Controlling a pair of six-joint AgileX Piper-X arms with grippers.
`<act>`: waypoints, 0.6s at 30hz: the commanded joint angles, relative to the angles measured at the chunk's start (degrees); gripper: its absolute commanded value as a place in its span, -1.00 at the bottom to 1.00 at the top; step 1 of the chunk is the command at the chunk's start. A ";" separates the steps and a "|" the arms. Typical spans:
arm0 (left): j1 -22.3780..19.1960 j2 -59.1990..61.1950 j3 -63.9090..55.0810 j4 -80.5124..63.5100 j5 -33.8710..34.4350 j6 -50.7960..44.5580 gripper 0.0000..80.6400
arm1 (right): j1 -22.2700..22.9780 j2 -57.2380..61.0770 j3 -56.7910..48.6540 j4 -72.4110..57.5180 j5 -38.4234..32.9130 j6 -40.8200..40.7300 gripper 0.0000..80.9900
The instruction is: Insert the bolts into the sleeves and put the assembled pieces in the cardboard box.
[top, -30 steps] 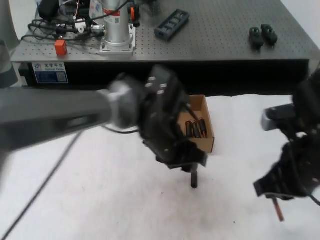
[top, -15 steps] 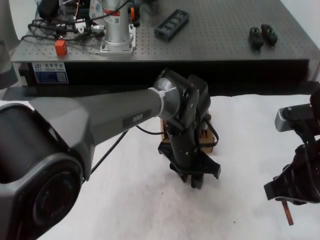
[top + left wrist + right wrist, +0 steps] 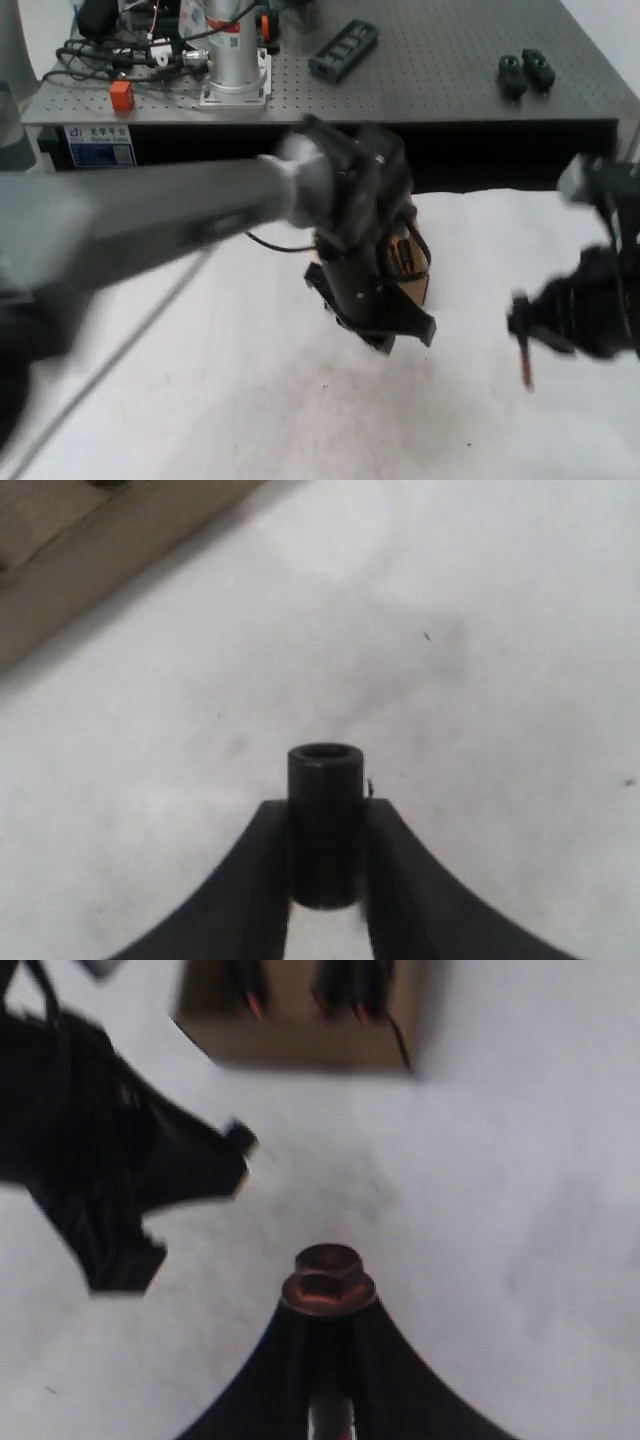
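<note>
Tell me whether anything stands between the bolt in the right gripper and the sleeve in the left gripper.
Nothing visible does. The right gripper holds the bolt, the left gripper the sleeve, its bore open; only bare white cloth lies between them.

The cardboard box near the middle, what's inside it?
Several dark sleeves with reddish bolt ends lie inside the cardboard box. In the high view the left arm covers most of it, so their number cannot be told.
</note>
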State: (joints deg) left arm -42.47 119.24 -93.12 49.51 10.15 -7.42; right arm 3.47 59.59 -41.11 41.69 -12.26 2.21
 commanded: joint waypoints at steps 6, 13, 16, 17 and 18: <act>0.26 -34.35 46.63 -57.75 20.41 -2.82 -0.99 | 2.24 -4.18 12.79 -55.31 -18.38 31.47 -0.94; 0.45 -40.68 57.87 -77.73 24.09 -13.65 -0.99 | 8.10 0.23 13.97 -65.65 -19.91 37.66 -0.94; 0.45 -40.68 57.86 -77.97 23.92 -15.30 -0.99 | 9.15 0.40 14.02 -64.71 -19.91 37.66 -0.94; 0.45 -40.68 57.86 -78.12 23.92 -15.33 -0.99 | 9.31 0.40 14.02 -64.43 -19.91 37.56 -0.94; 0.45 -40.68 57.86 -78.30 23.92 -15.32 -0.99 | 9.37 0.40 14.02 -64.29 -19.91 37.24 -0.94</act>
State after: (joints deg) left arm -42.17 79.20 -35.35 -26.43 33.35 -21.38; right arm 12.44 59.77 -26.89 -21.92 -31.68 39.38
